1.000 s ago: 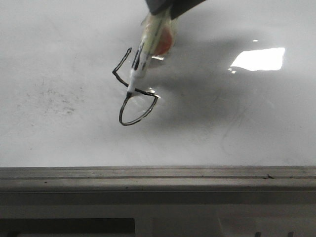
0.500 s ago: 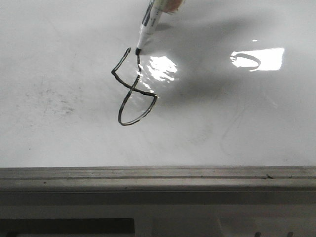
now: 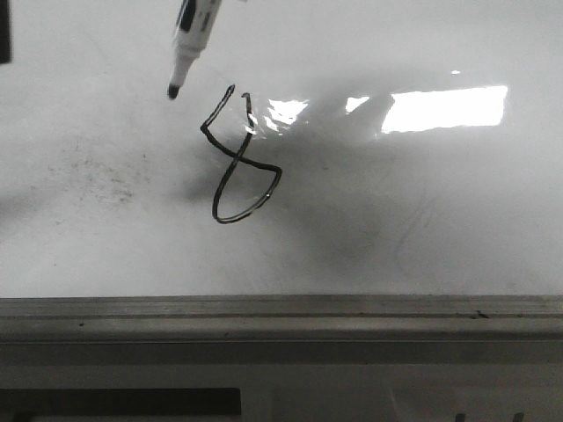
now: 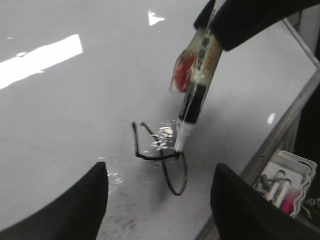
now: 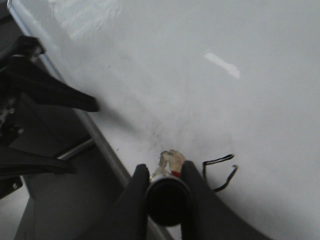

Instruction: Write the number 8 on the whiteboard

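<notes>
The number 8 (image 3: 239, 160) is drawn in thin black line on the whiteboard (image 3: 422, 220), with its top loop open. My right gripper (image 5: 165, 167) is shut on a black-and-white marker (image 3: 193, 31), seen end-on in the right wrist view (image 5: 167, 200). The marker's tip (image 3: 173, 90) hangs above the board, left of the 8's top. The left wrist view shows the marker (image 4: 196, 92), the 8 (image 4: 161, 157) and the right gripper's fingers (image 4: 250, 22). My left gripper (image 4: 160, 172) is open and empty above the board.
The board's grey metal frame (image 3: 281, 316) runs along the near edge. A white tray (image 4: 287, 182) with several pens sits off the board beyond the frame. A bright glare patch (image 3: 449, 107) lies right of the 8. The left arm (image 5: 45, 92) is dark beside the board's edge.
The marker drew the 8's upper right stroke up from the crossing. It then lifted off the board and moved left. The marker shows in the front view now.
</notes>
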Tool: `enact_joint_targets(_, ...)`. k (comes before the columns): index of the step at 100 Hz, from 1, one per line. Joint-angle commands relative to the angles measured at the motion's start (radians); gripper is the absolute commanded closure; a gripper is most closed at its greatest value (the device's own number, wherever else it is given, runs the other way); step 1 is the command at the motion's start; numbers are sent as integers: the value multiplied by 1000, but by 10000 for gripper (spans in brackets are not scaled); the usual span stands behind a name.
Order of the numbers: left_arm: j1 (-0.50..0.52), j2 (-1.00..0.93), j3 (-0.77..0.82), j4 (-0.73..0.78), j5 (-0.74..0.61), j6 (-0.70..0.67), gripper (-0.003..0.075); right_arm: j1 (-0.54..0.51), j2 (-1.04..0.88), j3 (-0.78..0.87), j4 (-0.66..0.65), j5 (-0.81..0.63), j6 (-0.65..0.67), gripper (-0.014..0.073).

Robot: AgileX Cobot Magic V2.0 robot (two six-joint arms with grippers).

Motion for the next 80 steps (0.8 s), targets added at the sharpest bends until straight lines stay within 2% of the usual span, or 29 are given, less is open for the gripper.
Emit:
enact_joint_targets(1, -30, 80, -27, 27, -152, -5, 300, 22, -7, -30, -8, -22, -14, 657)
enact_joint_targets(28, -32, 287, -28, 18, -382, -5, 302, 94, 5, -30, -8, -12, -10, 657)
enact_joint_targets(38, -32, 327, -28, -20, -424, -5, 315, 105, 16, -29, -8, -12, 16, 657)
enact_joint_targets(45, -32, 338, -28, -42, -425, -5, 363, 107, 22, -29, -8, -10, 24, 657)
enact_joint_targets(69, -32, 338, -28, -48, -425, -5, 625, 94, 25, -29, -15, -16, 49, 657)
enact_joint_targets(80, -32, 338, -28, -48, -425, -5, 694, 67, 25, -29, -17, -7, 56, 657)
